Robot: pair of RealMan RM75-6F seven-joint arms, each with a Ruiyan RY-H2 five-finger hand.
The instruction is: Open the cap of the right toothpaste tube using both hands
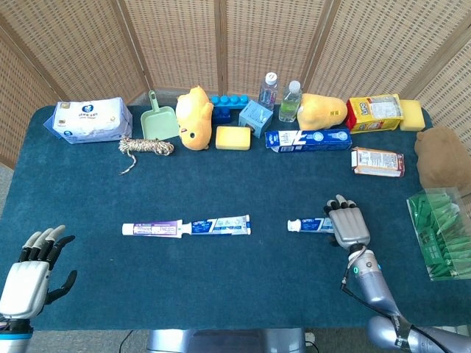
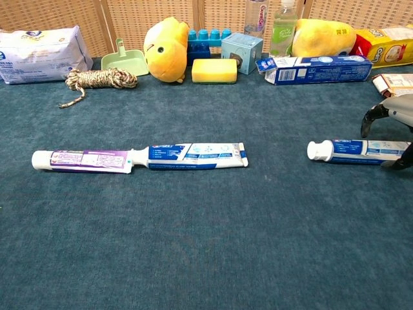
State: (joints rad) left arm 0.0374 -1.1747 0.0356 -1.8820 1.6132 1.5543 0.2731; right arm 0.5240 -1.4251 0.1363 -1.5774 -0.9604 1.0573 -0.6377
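The right toothpaste tube [image 1: 312, 225] [image 2: 359, 151] lies flat on the blue cloth, its white cap [image 1: 294, 226] [image 2: 317, 150] pointing left. My right hand [image 1: 349, 225] [image 2: 395, 110] arches over the tube's tail end at the right edge of the chest view. Its fingers are spread to either side of the tube and do not grip it. My left hand [image 1: 33, 268] hovers at the near left corner, fingers apart and empty, far from the tube.
Two more tubes lie end to end at centre left: a purple one [image 1: 152, 229] and a blue one [image 1: 221, 225]. A toothpaste box [image 1: 307, 139], bottles, sponges, plush toys and a rope line the far edge. A clear pack of green packets [image 1: 440, 234] sits at the right.
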